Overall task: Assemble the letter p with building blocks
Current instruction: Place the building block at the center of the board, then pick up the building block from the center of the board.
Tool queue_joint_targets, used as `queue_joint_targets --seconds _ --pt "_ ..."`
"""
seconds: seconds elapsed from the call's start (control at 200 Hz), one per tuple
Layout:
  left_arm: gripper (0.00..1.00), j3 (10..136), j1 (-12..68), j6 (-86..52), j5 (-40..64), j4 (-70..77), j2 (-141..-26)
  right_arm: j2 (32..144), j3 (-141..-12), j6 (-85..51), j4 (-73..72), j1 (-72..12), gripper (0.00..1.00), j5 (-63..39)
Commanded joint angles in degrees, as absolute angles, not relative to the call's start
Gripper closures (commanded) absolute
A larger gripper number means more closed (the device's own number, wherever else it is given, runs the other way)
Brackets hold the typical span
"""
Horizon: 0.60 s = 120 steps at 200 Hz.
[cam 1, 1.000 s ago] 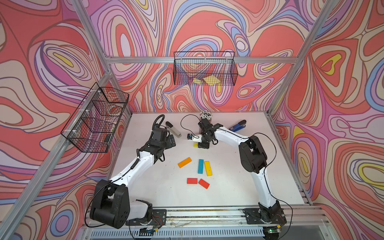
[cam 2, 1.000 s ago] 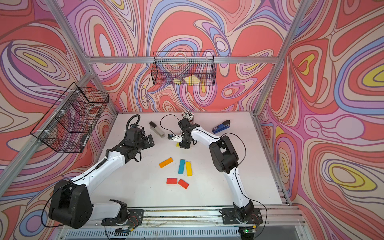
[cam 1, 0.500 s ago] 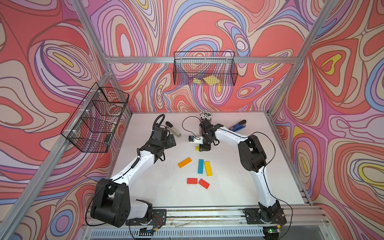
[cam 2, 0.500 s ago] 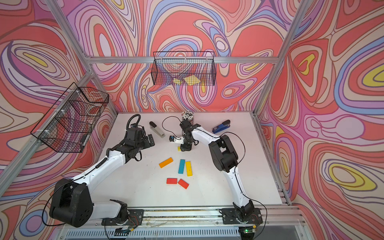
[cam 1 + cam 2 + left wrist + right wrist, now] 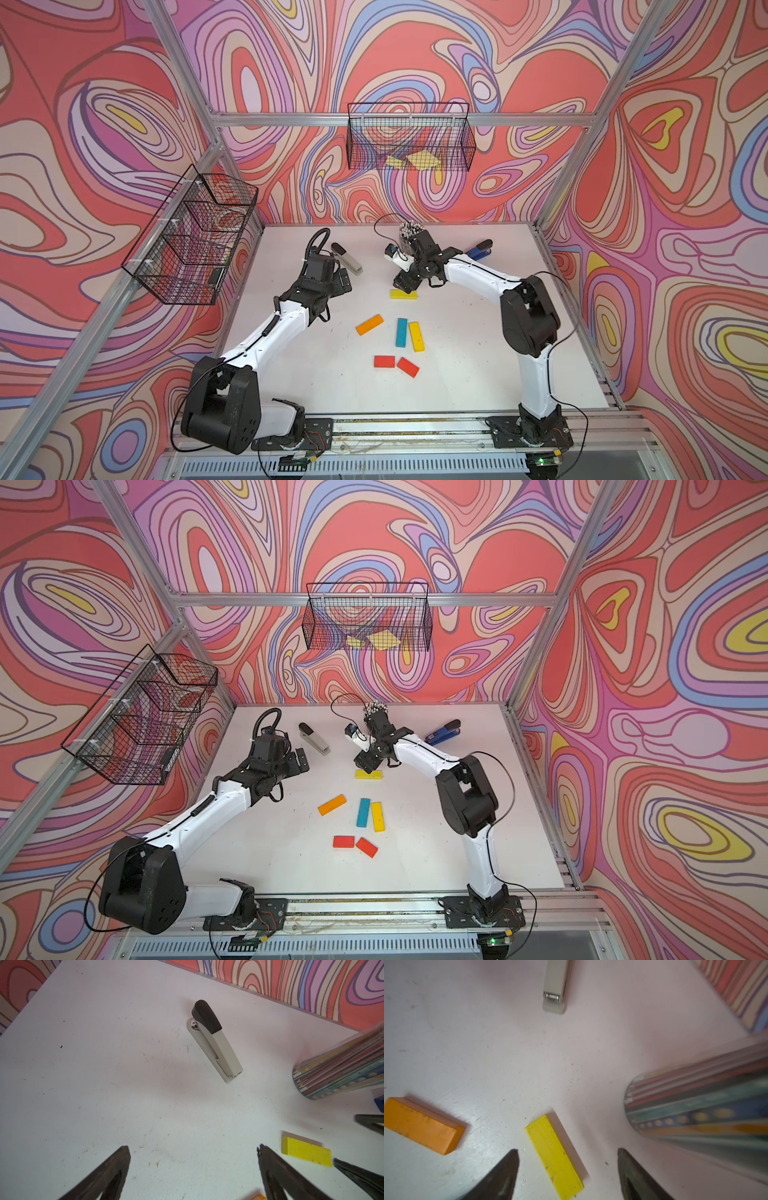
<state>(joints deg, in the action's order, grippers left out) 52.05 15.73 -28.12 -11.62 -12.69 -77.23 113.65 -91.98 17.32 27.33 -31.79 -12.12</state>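
Jaws gape empty on your left gripper and right gripper: nearest you two flat red bars, then teal-blue bar, yellow bar and orange bar, all short of the crosswise yellow wooden bar loose between the right jaws, so the P looks barely begun; lift clear, fetch another.

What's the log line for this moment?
right gripper: open over yellow block, flat on table | left gripper: open, empty | other blocks: loose, no letter formed
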Motion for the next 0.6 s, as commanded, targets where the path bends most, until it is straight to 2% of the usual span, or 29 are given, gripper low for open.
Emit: queue_joint_targets --seconds 0.0,0.07,0.155,0.21,0.29,0.491,0.596 --pt "0.01 54.2 15.3 -27.0 -12.6 -12.8 -75.5 106.1 -87.2 2.2 18.6 -31.2 0.04 -20.5" --pt "0.01 54.4 15.2 -27.0 -12.5 -12.9 -75.2 106.6 -88.2 0.6 23.8 -31.4 0.08 -20.0" --pt "0.01 54.1 15.2 -27.2 -12.0 -12.7 -74.7 108.2 -89.1 -3.8 32.2 -32.4 0.19 -10.4" --pt "0.01 53.7 15.2 -27.3 -11.7 -12.4 -74.4 107.3 -86.7 -6.7 35.2 -33.9 0.19 -3.5" --pt "0.01 53.1 15.3 -27.6 -11.4 -12.2 -74.1 104.3 -80.9 -11.1 36.8 -36.6 0.2 1.0" --pt "0.01 52.7 15.2 -27.3 -10.7 -11.2 -74.3 99.6 -71.3 -21.6 38.7 -43.8 0.22 3.6" --pt "0.01 52.8 15.1 -27.1 -8.3 -10.1 -74.9 98.7 -68.0 -26.7 36.9 -45.6 0.24 1.0"
